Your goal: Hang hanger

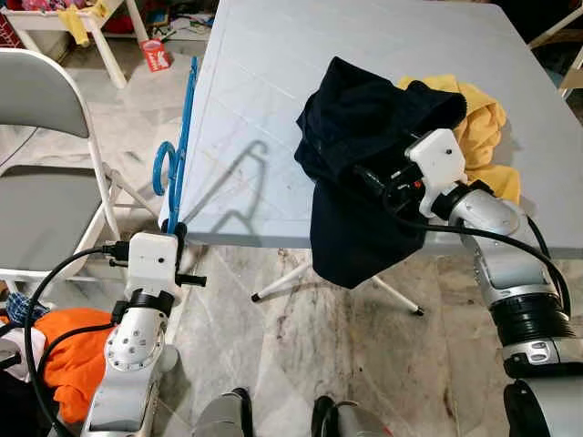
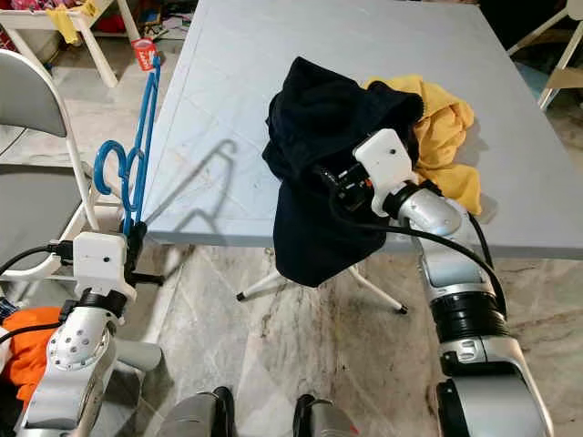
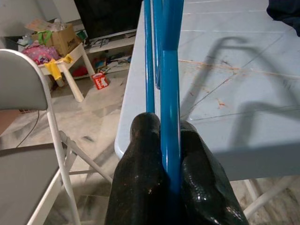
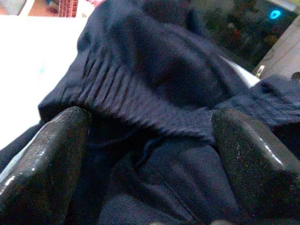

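Observation:
A blue plastic hanger (image 1: 178,150) stands upright beside the left edge of the grey table (image 1: 273,109). My left gripper (image 1: 178,233) is shut on its lower bar; the left wrist view shows the blue hanger bar (image 3: 169,117) pinched between my black fingers (image 3: 140,164). A dark navy garment (image 1: 364,155) lies on the table and drapes over its front edge. My right gripper (image 4: 150,159) is open, its fingertips (image 4: 51,150) spread wide against the garment's ribbed hem (image 4: 140,108). In the eye views the fingers are seen against the cloth.
A yellow garment (image 1: 478,123) lies behind the navy one. A grey folding chair (image 1: 46,173) stands at the left, orange cloth (image 1: 77,350) on the floor below it. A white side table (image 1: 82,27) with clutter stands at the far left.

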Robot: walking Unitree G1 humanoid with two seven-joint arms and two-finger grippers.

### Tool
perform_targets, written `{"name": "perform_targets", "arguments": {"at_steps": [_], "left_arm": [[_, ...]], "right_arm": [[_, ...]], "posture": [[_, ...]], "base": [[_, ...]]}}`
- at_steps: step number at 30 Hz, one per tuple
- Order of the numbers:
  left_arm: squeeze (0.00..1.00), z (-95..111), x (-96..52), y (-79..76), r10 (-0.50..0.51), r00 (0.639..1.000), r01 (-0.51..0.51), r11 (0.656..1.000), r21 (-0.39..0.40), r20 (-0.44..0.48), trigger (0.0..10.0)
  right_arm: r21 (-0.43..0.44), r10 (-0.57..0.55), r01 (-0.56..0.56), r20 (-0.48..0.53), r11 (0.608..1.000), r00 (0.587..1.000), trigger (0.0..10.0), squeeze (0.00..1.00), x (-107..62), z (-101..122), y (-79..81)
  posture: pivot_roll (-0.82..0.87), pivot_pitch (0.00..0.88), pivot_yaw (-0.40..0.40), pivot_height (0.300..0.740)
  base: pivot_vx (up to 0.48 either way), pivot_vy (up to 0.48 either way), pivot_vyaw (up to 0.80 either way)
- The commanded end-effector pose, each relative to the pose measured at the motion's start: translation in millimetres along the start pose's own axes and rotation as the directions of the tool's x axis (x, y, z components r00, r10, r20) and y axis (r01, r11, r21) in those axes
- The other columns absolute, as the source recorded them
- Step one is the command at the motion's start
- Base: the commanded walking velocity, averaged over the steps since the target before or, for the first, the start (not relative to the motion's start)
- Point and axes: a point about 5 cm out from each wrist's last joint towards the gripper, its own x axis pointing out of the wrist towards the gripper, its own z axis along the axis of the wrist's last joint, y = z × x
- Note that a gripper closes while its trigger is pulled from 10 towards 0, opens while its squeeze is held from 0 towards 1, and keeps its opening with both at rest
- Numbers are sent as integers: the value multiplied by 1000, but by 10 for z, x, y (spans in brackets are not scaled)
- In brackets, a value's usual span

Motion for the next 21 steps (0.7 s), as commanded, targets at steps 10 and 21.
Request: {"name": "perform_targets", "arguments": {"at_steps": [10, 21], "left_arm": [[0, -88, -28, -33, -26, 999, 26, 1000, -2, -40, 10000], [0, -96, -51, -39, -31, 998, 31, 999, -7, -46, 10000]], "right_arm": [[-7, -22, 22, 10, 1000, 1000, 10000, 1000, -241, 137, -293], [86, 138, -130, -88, 988, 987, 10000, 1000, -603, 43, -336]], "posture": [[48, 203, 10, 740], [47, 209, 9, 740]], "base": [[0, 0, 0], [0, 0, 0]]}}
